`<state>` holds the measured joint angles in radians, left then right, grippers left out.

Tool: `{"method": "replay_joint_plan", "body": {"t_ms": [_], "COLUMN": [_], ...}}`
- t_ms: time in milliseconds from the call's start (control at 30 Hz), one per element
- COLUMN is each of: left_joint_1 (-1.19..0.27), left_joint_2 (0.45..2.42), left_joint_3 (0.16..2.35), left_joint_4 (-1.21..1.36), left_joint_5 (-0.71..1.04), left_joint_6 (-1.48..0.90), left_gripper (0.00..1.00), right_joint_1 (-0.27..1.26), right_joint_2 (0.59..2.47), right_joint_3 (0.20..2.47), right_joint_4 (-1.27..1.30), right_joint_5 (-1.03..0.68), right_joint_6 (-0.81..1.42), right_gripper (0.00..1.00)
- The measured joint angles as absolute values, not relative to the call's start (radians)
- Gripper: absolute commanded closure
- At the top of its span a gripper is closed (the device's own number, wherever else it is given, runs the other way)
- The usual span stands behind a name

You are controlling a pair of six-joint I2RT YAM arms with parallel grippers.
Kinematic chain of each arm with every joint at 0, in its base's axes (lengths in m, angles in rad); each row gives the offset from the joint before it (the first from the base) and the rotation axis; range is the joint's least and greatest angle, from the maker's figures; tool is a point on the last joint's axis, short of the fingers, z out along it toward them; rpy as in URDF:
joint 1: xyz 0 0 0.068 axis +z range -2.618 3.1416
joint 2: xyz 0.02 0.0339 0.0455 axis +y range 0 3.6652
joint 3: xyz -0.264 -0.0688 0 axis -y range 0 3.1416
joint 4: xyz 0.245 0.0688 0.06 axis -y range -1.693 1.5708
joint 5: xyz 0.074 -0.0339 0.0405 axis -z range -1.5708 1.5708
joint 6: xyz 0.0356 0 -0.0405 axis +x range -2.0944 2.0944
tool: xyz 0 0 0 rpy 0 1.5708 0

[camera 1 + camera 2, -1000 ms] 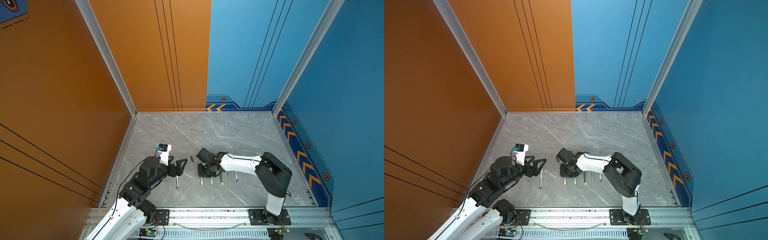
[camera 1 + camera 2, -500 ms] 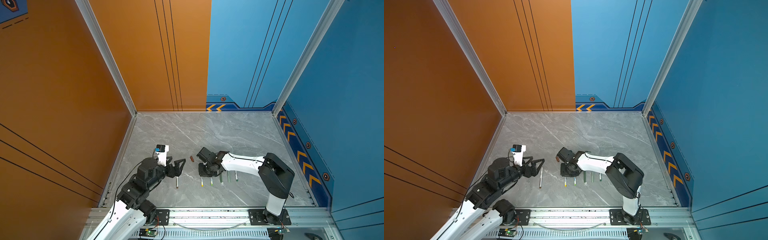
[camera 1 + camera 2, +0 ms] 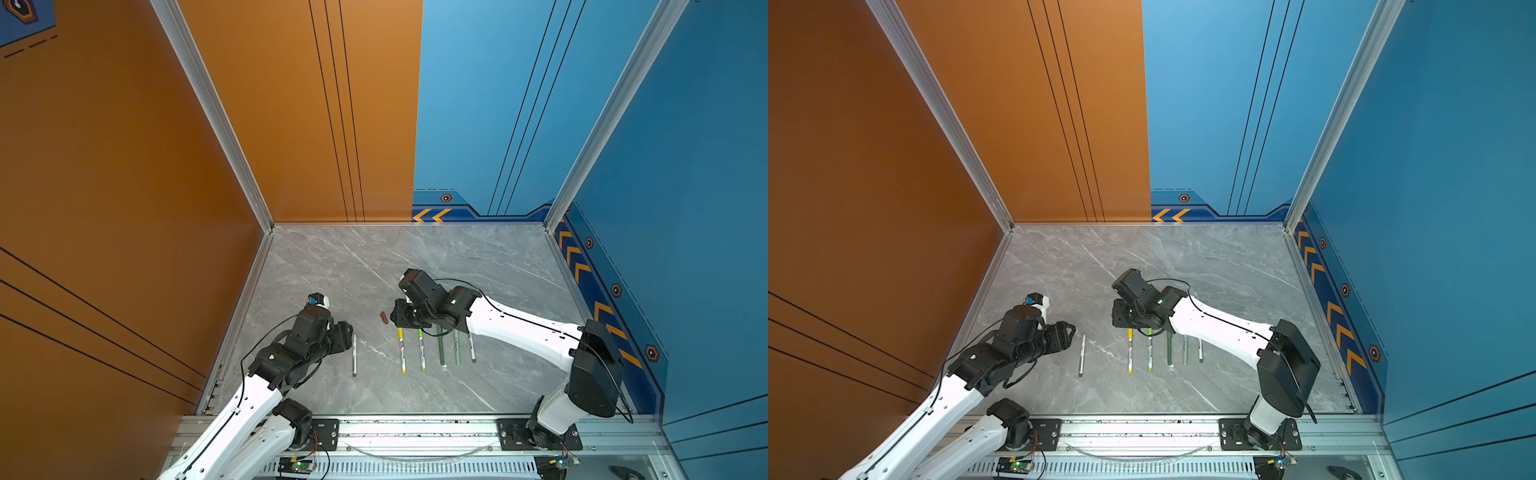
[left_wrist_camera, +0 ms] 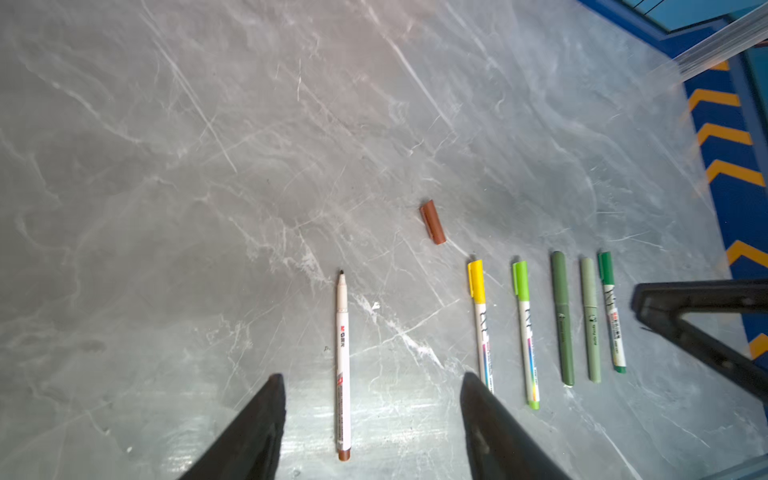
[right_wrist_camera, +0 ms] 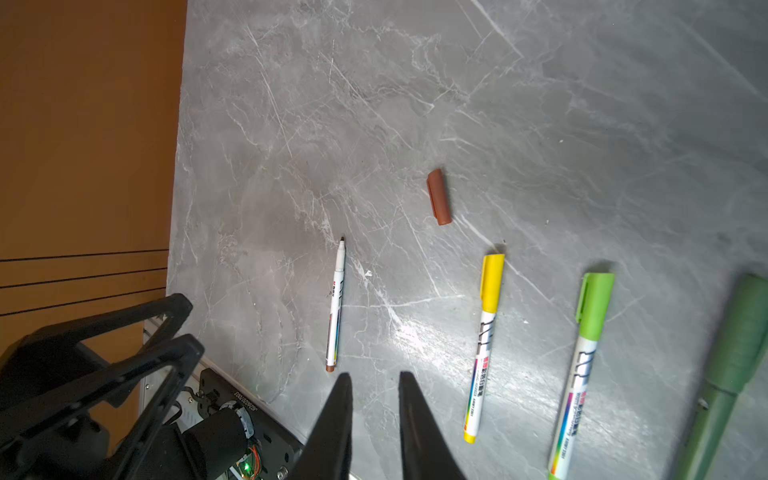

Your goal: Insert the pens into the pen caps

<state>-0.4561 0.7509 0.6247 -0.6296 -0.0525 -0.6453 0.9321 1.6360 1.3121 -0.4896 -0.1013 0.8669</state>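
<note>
An uncapped white pen with a brown end (image 3: 354,355) (image 3: 1082,354) lies on the marble floor. In the left wrist view this pen (image 4: 343,365) runs between the fingers of my left gripper (image 4: 372,382) (image 3: 347,332), which is open and not touching it. The brown pen cap (image 3: 385,318) (image 4: 433,222) (image 5: 439,196) lies loose just beyond the pen tip. My right gripper (image 5: 376,378) (image 3: 395,318) hovers beside the cap, its jaws a narrow gap apart and empty. Five capped pens lie in a row: yellow (image 4: 480,324), lime (image 4: 525,332), dark olive (image 4: 562,316), sage (image 4: 590,320), green (image 4: 611,311).
Orange wall panels (image 3: 124,249) close in the left side and blue ones (image 3: 685,249) the right. An aluminium rail (image 3: 415,428) with both arm bases runs along the front edge. Bare marble floor (image 3: 395,257) stretches behind the grippers.
My left gripper has drawn back to the left, beside the brown pen, and its jaws have narrowed. The right gripper's jaws have parted slightly.
</note>
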Motion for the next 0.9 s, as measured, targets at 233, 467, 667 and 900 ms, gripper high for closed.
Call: {"method": "replay_joint_plan", "body": {"t_ms": [233,467,667,900], "left_joint_1": [-0.497,-0.601,-0.656,-0.675], "left_joint_2": [0.89,0.979,1.071,1.144], "left_joint_3": [0.595,0.588,0.588,0.548], "left_joint_4": [-0.648,-0.638,-0.617,-0.565], "left_joint_5": [-0.054,-0.059,-0.076,-0.086], "left_joint_6": [-0.662,-0.672,-0.682,-0.698], "left_gripper": [0.41,0.41,0.45,0.57], "right_joint_1": [0.924,0.922,0.922,0.92], "right_joint_2": [1.636,1.641,1.65,1.65], "right_joint_3": [1.312,1.312,1.314,1.314], "right_joint_4": [-0.49,-0.491,-0.491,-0.491], "right_joint_5": [-0.1,-0.101,-0.101,-0.101], "right_joint_6": [0.867,0.867,0.863,0.863], "right_gripper": [0.77,0.77,0.77,0.77]}}
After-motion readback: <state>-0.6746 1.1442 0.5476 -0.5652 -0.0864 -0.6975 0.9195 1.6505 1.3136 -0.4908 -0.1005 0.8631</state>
